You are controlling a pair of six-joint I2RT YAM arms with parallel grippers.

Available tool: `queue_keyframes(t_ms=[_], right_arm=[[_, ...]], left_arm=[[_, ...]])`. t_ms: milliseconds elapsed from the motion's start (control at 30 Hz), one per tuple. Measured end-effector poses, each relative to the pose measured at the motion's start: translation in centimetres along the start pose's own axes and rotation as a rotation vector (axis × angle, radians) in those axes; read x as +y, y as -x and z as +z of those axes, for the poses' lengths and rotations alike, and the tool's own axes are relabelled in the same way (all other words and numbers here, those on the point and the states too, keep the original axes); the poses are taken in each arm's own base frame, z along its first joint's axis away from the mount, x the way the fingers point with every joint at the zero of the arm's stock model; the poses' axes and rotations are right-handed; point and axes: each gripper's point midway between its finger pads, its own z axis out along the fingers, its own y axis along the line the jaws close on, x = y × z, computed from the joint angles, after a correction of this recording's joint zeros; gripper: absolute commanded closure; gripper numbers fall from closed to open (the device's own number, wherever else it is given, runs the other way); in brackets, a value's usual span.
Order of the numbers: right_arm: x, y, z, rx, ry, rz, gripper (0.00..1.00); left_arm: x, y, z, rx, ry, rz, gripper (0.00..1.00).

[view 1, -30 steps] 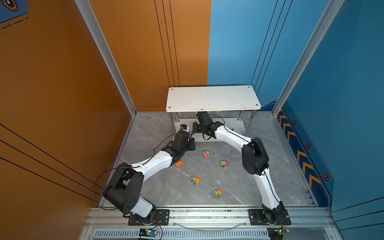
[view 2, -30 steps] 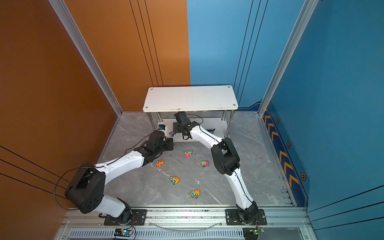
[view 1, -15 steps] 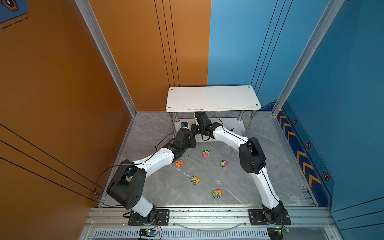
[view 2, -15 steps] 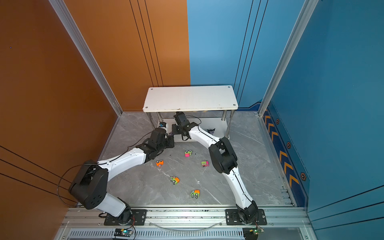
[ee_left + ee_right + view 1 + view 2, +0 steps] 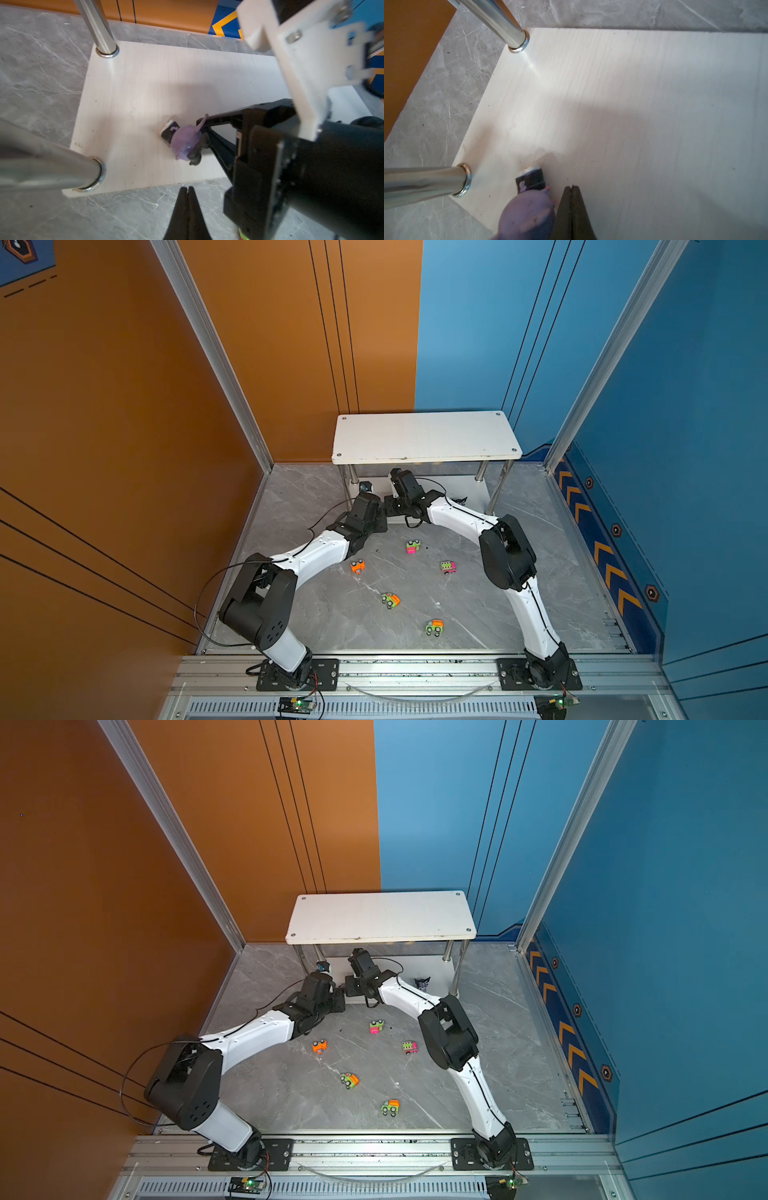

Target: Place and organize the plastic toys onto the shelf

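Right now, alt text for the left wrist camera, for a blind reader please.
A purple figurine lies on the lower tier of the shelf, the shut right gripper beside it; the shut left gripper sits over the grey floor.

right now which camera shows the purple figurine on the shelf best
The left wrist view: the whole purple figurine shows on the shelf's bottom board, by the right gripper. The right wrist view crops it, blurred, at the edge. In both top views it is too small to tell.

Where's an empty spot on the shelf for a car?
Top board is bare. Lower board is bare between the purple figurine and the black figurine. Crowded by the purple one: right end effector, left end effector.
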Motion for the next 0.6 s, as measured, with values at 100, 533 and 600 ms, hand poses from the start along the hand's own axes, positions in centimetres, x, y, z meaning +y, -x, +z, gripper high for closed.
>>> queue_keyframes(t_ms=[100, 533, 600], right_arm=[[0.6, 0.3, -0.8, -0.012, 0.014, -0.004, 1.00], [1.8, -0.1, -1.3, -0.010, 0.049, -0.011, 1.00], [1.8, -0.1, -1.3, -0.012, 0.049, -0.010, 1.00]], left_arm=[[0.2, 0.7, -0.1, -0.011, 0.017, 0.010, 1.00], [1.0, 2.7, -0.3, -0.054, 0.049, 0.022, 1.00], [1.0, 2.7, -0.3, -0.054, 0.049, 0.022, 1.00]])
